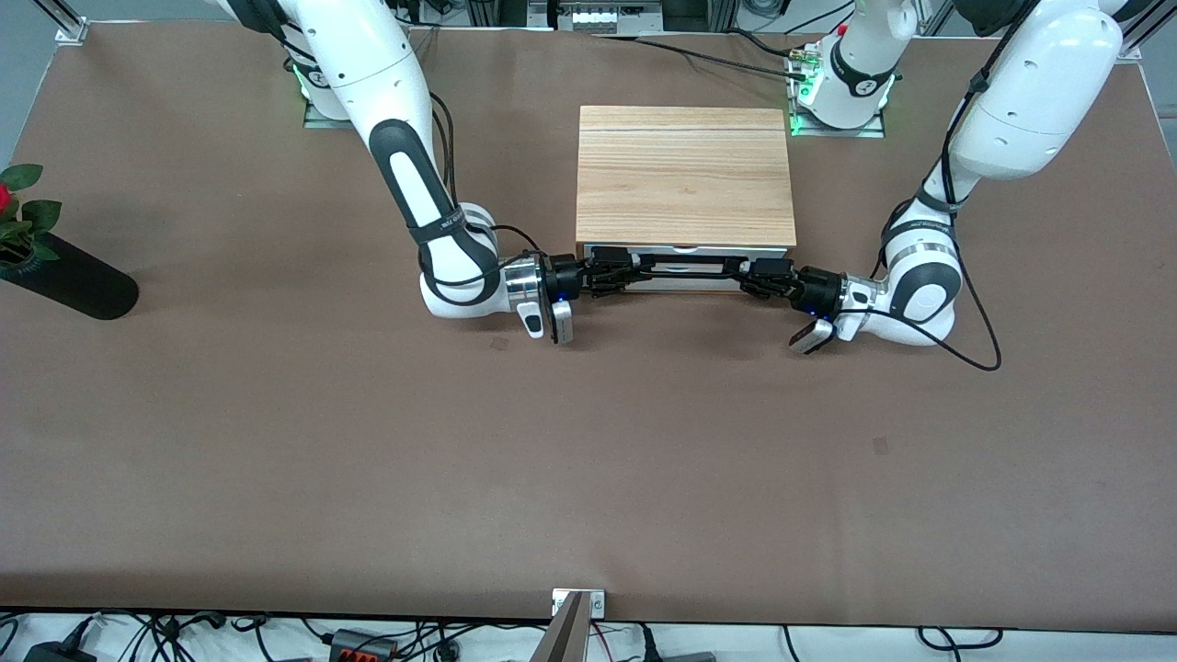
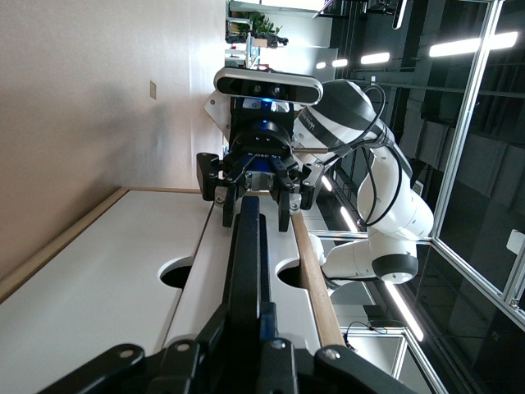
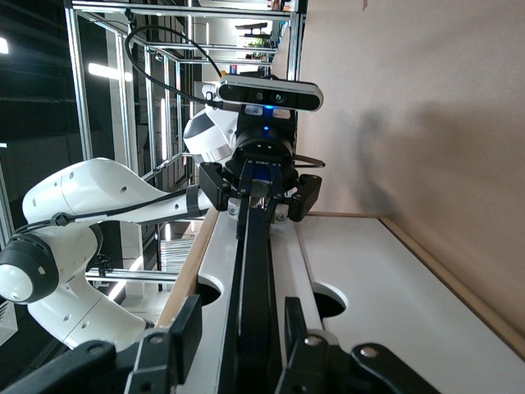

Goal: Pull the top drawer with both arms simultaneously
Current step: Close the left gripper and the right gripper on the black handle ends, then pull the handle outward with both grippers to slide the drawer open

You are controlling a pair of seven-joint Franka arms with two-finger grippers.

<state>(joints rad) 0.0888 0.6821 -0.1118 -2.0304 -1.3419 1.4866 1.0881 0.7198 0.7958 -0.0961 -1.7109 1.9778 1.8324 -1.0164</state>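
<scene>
The top drawer [image 1: 685, 285] shows its white front under the light-wood cabinet top [image 1: 685, 175], with the long black bar handle [image 1: 685, 268] across it. My left gripper [image 1: 747, 270] is at the handle's end toward the left arm, and in the left wrist view [image 2: 246, 318] its fingers are shut tight on the bar [image 2: 246, 246]. My right gripper [image 1: 628, 270] is at the handle's other end. In the right wrist view [image 3: 244, 318] its fingers [image 3: 182, 324] straddle the bar [image 3: 254, 263] with gaps on both sides, so it is open.
A black vase with a red rose [image 1: 64, 280] lies at the right arm's end of the table. A second white drawer front [image 2: 90, 287] sits under the top one. Cables run near both arm bases.
</scene>
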